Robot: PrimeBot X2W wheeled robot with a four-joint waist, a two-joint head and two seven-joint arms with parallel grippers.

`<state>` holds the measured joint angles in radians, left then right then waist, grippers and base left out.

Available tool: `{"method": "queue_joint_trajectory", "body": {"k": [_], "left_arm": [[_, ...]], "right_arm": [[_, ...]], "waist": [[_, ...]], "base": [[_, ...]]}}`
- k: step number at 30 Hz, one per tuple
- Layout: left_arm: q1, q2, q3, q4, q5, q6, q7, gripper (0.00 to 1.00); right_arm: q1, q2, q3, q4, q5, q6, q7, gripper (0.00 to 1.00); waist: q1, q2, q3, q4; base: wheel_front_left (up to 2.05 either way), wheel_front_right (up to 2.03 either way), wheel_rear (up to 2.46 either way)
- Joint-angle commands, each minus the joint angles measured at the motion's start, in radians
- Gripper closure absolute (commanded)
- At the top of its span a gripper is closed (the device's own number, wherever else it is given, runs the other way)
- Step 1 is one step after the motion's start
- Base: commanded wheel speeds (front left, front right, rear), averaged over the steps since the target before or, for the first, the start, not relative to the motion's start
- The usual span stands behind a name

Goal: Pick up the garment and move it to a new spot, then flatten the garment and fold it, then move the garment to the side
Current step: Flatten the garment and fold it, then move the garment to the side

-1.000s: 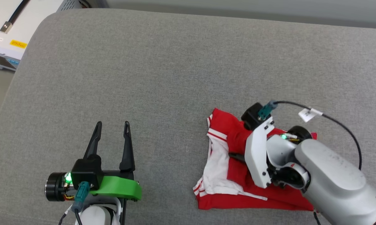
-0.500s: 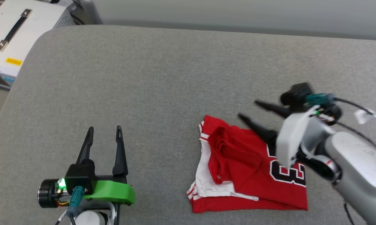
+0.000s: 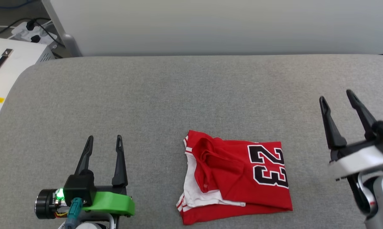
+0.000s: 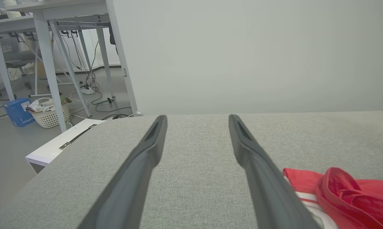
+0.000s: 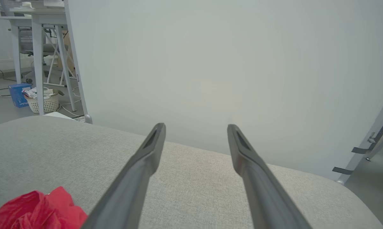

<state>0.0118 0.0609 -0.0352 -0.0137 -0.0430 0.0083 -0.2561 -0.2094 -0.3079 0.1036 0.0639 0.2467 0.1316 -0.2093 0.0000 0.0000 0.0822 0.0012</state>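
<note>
The garment [image 3: 236,178], a red T-shirt with white sleeves and a black 23, lies folded into a compact block on the grey fabric-covered worktop [image 3: 166,95], toward the robot's side. The left gripper [image 3: 104,137] is open and empty, left of the garment and apart from it. The right gripper [image 3: 335,94] is open and empty, right of the garment and clear of the fabric.

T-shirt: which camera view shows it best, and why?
Head view: the whole folded T-shirt is visible, number 23 included. The left wrist view shows its striped edge; the right wrist view, a red crumpled corner.
</note>
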Motion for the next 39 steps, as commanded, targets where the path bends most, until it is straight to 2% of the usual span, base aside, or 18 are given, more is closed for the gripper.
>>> {"method": "queue_joint_trajectory", "body": {"k": [1, 5, 11, 18, 32, 39], "left_arm": [[0.018, 0.001, 0.004, -0.007, 0.004, -0.005, -0.006, 0.00], [0.033, 0.005, 0.004, -0.013, 0.005, -0.012, -0.006, 0.00], [0.063, 0.004, 0.003, -0.005, -0.001, -0.015, -0.006, 0.00], [0.089, 0.006, 0.001, 0.027, -0.001, -0.016, -0.006, 0.00], [0.093, 0.011, 0.000, 0.051, 0.001, -0.015, -0.006, 0.00], [0.075, 0.011, -0.002, 0.057, 0.002, -0.014, -0.006, 0.00]], "right_arm": [[0.033, 0.024, -0.023, -0.015, -0.021, -0.001, -0.014, 0.00], [0.111, 0.084, -0.082, -0.052, -0.055, -0.001, -0.032, 0.00], [0.217, 0.155, -0.109, -0.074, -0.074, -0.001, -0.040, 0.00], [0.299, 0.196, -0.112, -0.068, -0.092, -0.001, -0.045, 0.00], [0.300, 0.193, -0.112, -0.063, -0.112, -0.001, -0.047, 0.00], [0.163, 0.107, -0.124, -0.110, -0.064, -0.001, 0.006, 0.00]], "waist": [[0.0000, 0.0000, -0.016, -0.012], [0.0000, 0.0000, -0.027, -0.012], [0.0000, 0.0000, -0.047, -0.004], [0.0000, 0.0000, -0.066, 0.009], [0.0000, 0.0000, -0.070, 0.017], [0.0000, 0.0000, -0.050, 0.026]], "base": [[0.00, 0.00, 0.00], [0.00, 0.00, 0.00], [0.00, 0.00, 0.00], [0.00, 0.00, 0.00], [0.00, 0.00, 0.00], [0.00, 0.00, 0.00]]}}
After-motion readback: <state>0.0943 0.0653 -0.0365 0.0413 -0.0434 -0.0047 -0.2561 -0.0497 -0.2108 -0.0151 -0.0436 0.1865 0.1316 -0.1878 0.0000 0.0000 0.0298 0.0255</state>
